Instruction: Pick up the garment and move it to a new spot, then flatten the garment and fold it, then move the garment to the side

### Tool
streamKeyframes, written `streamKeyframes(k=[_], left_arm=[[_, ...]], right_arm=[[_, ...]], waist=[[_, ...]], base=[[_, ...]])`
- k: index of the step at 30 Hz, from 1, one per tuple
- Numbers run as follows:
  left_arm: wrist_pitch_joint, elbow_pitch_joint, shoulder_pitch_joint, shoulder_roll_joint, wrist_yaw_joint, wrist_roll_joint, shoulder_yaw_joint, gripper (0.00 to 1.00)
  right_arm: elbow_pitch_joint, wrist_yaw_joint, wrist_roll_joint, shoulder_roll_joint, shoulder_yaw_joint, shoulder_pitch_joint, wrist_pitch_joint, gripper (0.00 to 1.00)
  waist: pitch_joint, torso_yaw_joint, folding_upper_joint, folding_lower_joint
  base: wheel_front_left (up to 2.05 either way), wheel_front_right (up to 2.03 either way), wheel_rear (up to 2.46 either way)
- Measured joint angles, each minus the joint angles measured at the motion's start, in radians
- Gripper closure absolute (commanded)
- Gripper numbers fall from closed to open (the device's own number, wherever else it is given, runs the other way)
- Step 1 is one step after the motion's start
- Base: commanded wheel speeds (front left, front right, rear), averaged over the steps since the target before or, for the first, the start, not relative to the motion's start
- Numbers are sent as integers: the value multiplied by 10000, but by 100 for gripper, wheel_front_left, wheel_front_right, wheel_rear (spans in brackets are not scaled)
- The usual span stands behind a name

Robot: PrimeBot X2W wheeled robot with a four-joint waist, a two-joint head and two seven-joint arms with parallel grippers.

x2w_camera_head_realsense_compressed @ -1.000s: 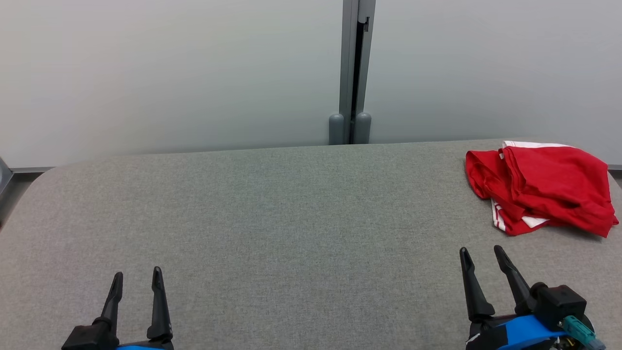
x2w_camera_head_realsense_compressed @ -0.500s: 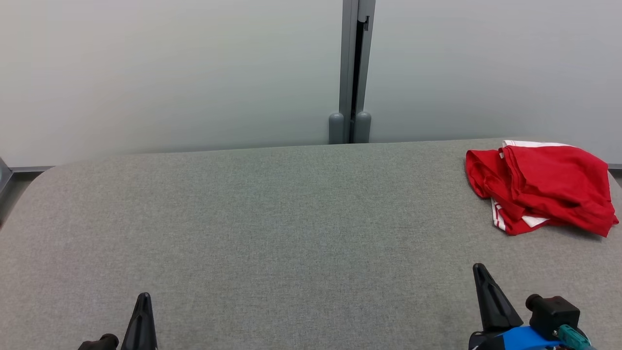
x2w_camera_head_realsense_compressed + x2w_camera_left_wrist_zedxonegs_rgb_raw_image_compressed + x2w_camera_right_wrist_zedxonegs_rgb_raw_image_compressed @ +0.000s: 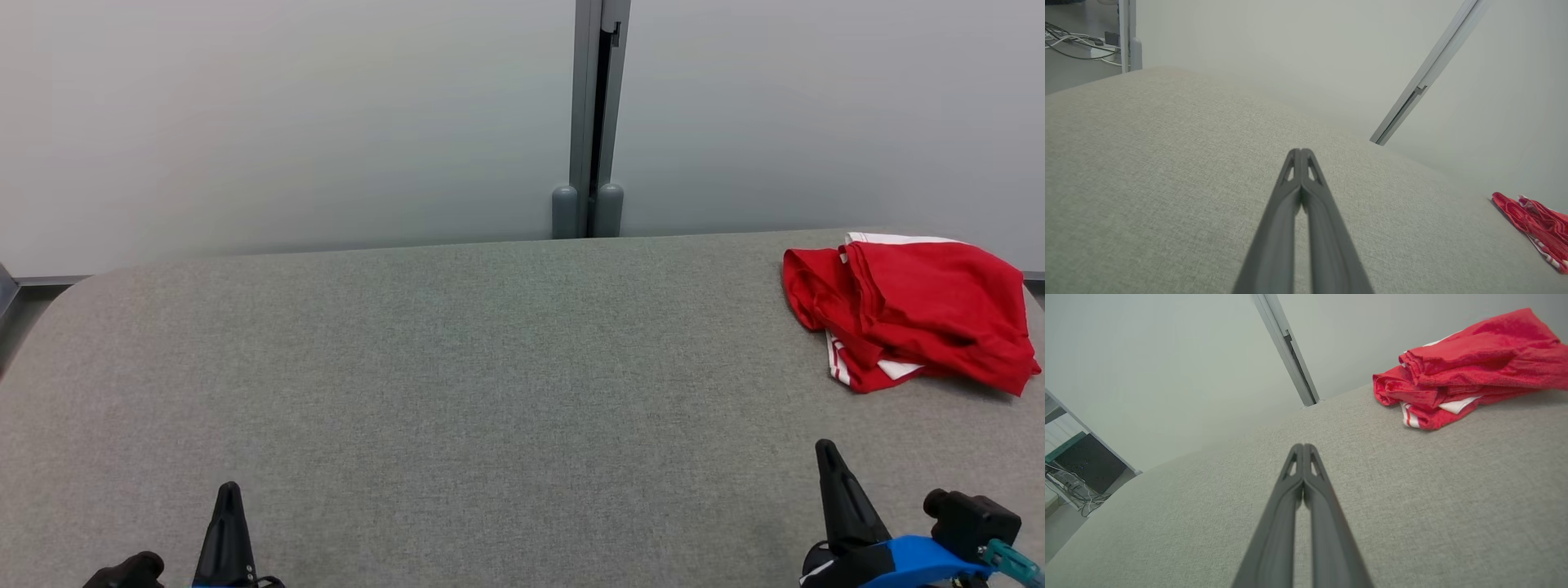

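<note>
garment (image 3: 914,314), red with white trim, loosely folded, rumpled

The head camera is looking forward and down over the table (image 3: 457,367) from above. The wrist cameras are looking low along the left end effector (image 3: 1301,153) and right end effector (image 3: 1303,447). All three are sharing the red garment (image 3: 914,310) and grey post (image 3: 586,122).

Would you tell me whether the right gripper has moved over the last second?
Yes. The right gripper has drawn back, down the head view and slightly right, away from the garment, and it has shut.
</note>
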Motion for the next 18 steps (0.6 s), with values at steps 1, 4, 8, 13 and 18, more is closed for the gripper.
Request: streamKeyframes(k=[1, 4, 8, 13, 18], left_arm=[[44, -17, -30, 0, 0, -165, 0, 100], [173, -40, -95, 0, 0, -690, 2, 100], [336, -67, -179, 2, 0, -1348, 10, 100], [527, -96, -298, 4, 0, -2140, 21, 100], [708, -128, -422, 6, 0, -2884, 40, 100]], right_arm=[[-12, 0, 190, 0, -15, -9, 36, 100], [-52, 0, 685, 0, -59, -34, 165, 100], [-90, 0, 1335, 2, -117, -41, 322, 100], [-138, 0, 2119, 2, -192, -78, 523, 100], [-190, 0, 2838, 2, -259, -165, 708, 100]], waist=[[4, 0, 0, 0], [19, -2, 0, 0], [37, -3, 0, 0], [59, -4, -2, 0], [82, -6, -2, 0]], base=[[0, 0, 0], [0, 0, 0], [0, 0, 0], [0, 0, 0], [0, 0, 0]])
